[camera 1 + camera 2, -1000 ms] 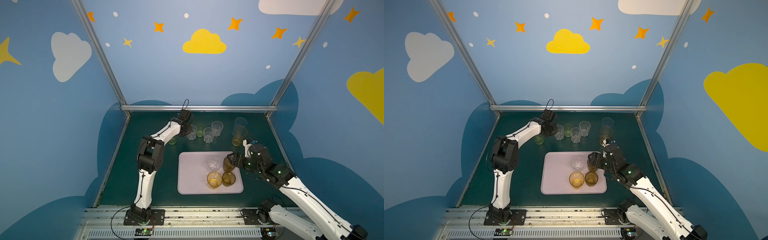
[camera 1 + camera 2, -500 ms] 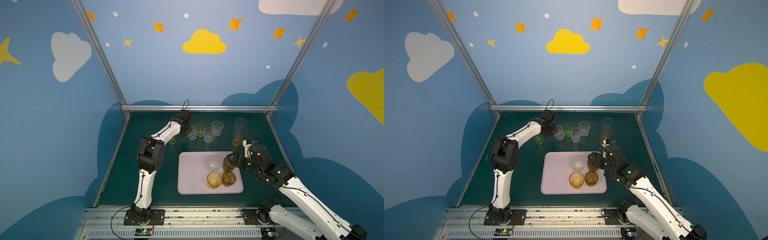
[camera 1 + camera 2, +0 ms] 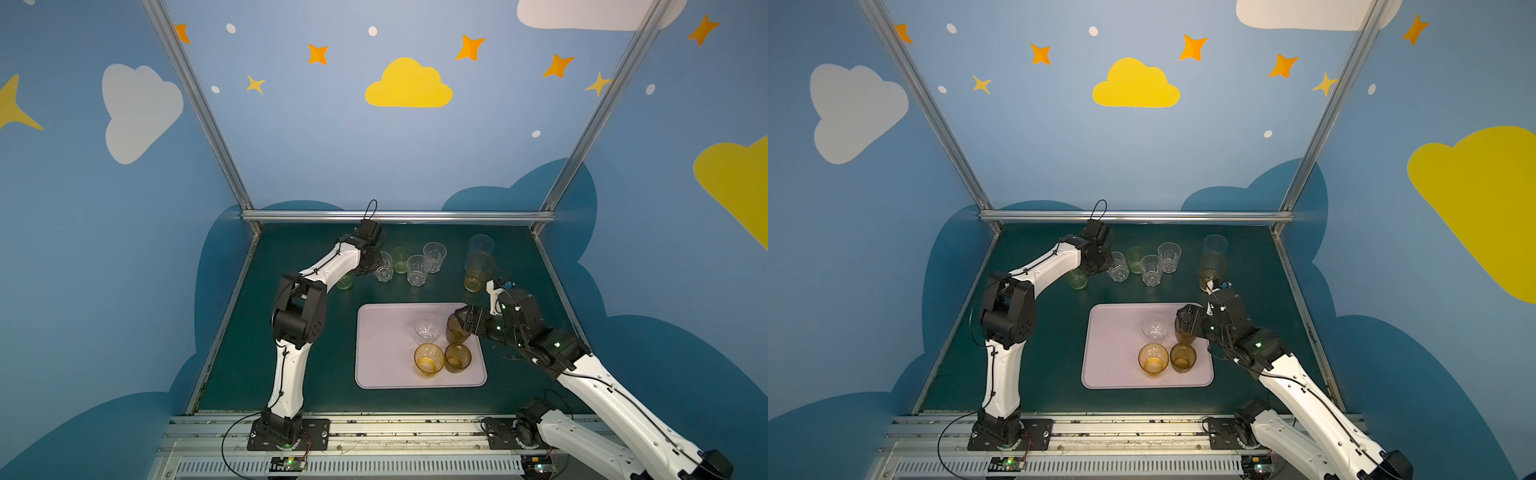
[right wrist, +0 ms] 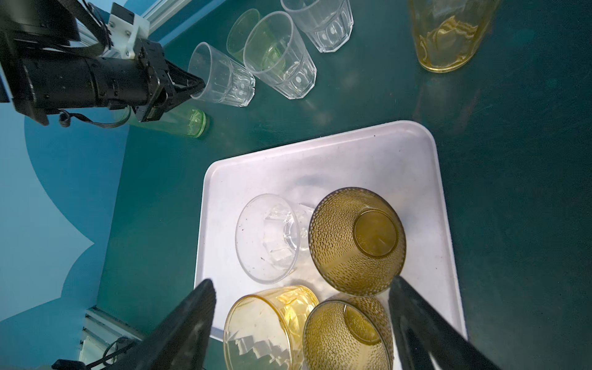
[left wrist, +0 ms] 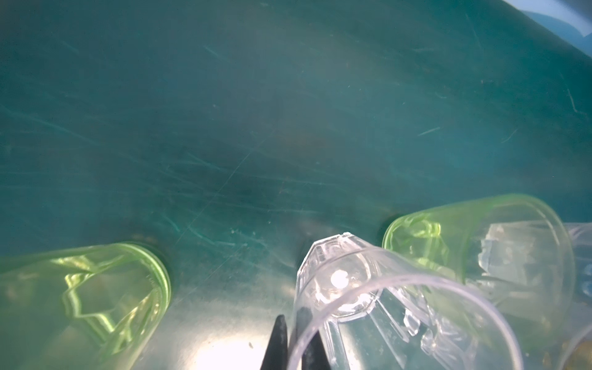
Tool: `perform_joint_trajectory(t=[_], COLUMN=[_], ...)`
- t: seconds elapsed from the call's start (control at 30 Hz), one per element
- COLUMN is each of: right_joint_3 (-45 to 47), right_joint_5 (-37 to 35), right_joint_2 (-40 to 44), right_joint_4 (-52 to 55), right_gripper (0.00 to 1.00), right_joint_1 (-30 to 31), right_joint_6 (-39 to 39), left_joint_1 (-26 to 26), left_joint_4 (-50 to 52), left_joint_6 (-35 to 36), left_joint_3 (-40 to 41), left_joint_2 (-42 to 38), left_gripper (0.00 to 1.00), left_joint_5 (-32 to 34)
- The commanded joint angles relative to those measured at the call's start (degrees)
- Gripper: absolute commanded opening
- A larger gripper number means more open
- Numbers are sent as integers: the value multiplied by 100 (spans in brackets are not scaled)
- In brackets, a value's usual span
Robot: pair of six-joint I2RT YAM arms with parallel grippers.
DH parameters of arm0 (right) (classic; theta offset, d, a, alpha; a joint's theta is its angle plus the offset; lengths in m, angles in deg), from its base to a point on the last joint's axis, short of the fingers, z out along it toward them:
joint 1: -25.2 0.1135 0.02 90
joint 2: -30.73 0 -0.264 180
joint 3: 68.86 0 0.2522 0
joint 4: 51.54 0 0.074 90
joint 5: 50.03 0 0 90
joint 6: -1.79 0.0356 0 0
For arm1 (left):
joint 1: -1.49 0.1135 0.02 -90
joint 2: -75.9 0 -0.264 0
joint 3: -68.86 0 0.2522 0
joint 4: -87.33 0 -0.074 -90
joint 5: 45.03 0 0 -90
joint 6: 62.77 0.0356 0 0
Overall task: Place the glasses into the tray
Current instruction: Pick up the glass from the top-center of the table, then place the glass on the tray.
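Note:
The lilac tray (image 3: 382, 365) (image 4: 352, 160) holds a clear glass (image 3: 427, 328), an amber one (image 3: 429, 359) and two brown ones (image 3: 458, 357) (image 4: 357, 250), all upright. My right gripper (image 3: 462, 323) (image 4: 301, 320) hangs open over them, fingers wide and gripping nothing. At the back left my left gripper (image 3: 372, 266) (image 5: 296, 349) is shut on the rim wall of a clear faceted glass (image 3: 383, 267) (image 5: 346, 288), which stands on the mat. Beside it stand a short green glass (image 3: 401, 259) and two clear ones (image 3: 417, 270) (image 3: 434, 257).
A tall green glass (image 3: 344, 281) (image 5: 80, 294) stands partly under my left forearm. A tall amber glass (image 3: 478, 272) and a tall pale blue one (image 3: 481, 247) stand at the back right, close behind my right wrist. The metal frame rail (image 3: 395, 215) borders the back.
My left gripper's fingers have closed on the clear glass's rim. Both arms and all the glasses have stayed in place.

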Motion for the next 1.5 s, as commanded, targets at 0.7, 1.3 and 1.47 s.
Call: perform_joint_trajectory(t=[0.7,1.3,1.47], right_joint_3=[194,131,149], right_joint_5=[-116,122,141], right_joint_2=[371,387,450], right_joint_4=[134,66,62], right_gripper=[84,84,84], right_joint_1=[-120,-134,-132], right_joint_6=[418,359,361], left_joint_1=[-157,-400,-415], left_joint_4=[-72,-97,-3], left_joint_6=[261,411,411], left_joint_3=[751,1488,1656], left_joint_2=[-1337,-2386,-2633], left_gripper=[4,5,4], left_joint_5=[-121,-15,11])
